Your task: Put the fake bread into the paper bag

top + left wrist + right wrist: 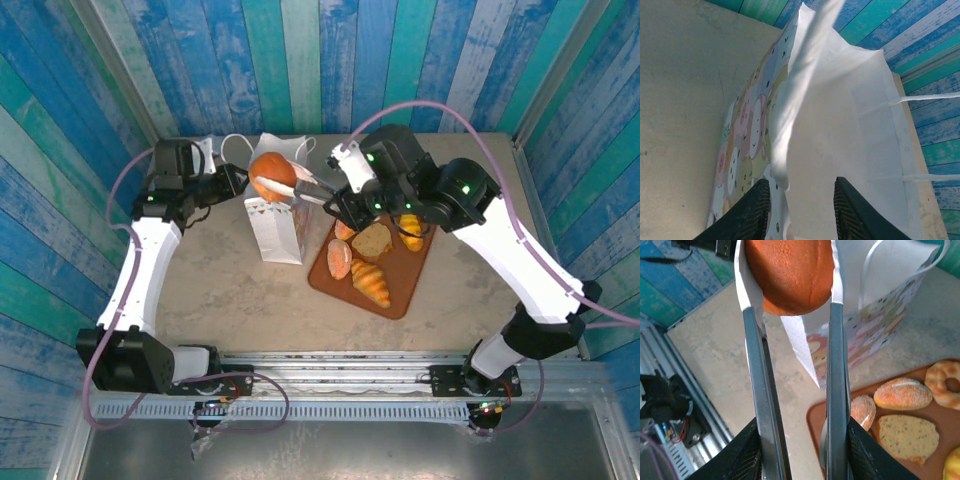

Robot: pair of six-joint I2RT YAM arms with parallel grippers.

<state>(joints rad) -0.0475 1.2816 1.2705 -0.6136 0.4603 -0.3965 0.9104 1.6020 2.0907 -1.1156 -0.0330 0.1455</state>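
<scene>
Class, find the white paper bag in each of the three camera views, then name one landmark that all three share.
Top external: the paper bag stands upright left of centre, beside the brown tray.
Left wrist: centre and right, seen close up.
Right wrist: upper right, behind the tongs.
Shared landmark: the blue plank wall.

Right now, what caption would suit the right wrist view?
A round bun pinched in tongs that the right tool squeezes, paper bag behind.
</scene>
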